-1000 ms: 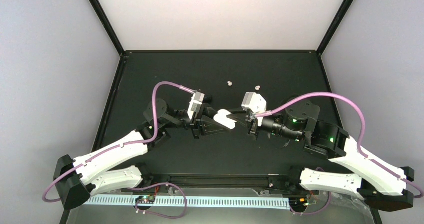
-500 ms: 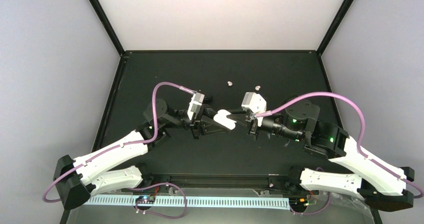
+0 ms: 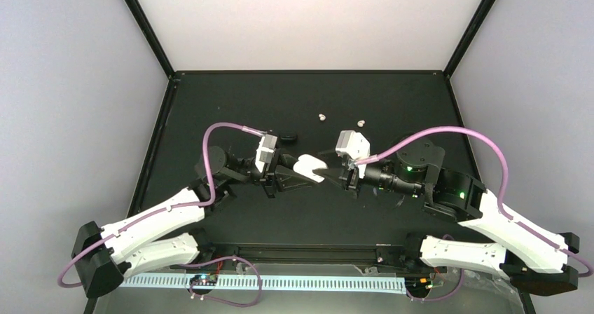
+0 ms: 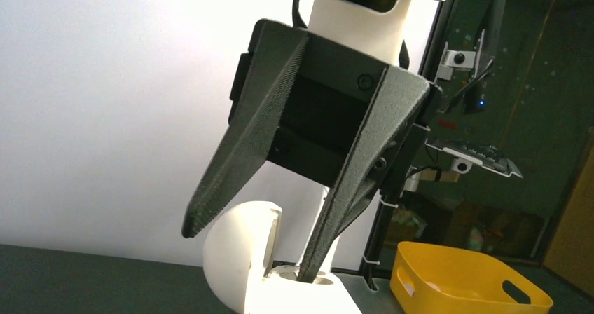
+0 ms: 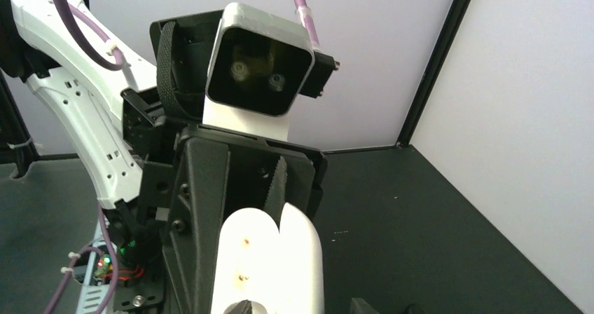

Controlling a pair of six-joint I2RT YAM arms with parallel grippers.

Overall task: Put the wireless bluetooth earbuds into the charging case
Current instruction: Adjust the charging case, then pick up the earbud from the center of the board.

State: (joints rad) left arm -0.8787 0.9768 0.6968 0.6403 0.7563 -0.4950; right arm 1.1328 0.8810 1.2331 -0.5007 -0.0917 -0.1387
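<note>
The left tool (image 3: 305, 174) clamps the open charging case (image 3: 307, 164) (wells partly visible); right tool (image 4: 250, 252) gapes wide, empty.

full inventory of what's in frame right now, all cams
white earbuds: 2, white, loose on the table beyond the grippers, apart from each other
charging case: 1, white, lid ajar, mid-table between the two grippers
dark item: 1, black, on the table just beyond the left gripper; too small to identify
yellow bin: 1, yellow, off the table in the background, left wrist view only
table: 1, black
left gripper: 1, black fingers, shut on the charging case
right gripper: 1, black fingers, open, one fingertip down at the case's base
</note>
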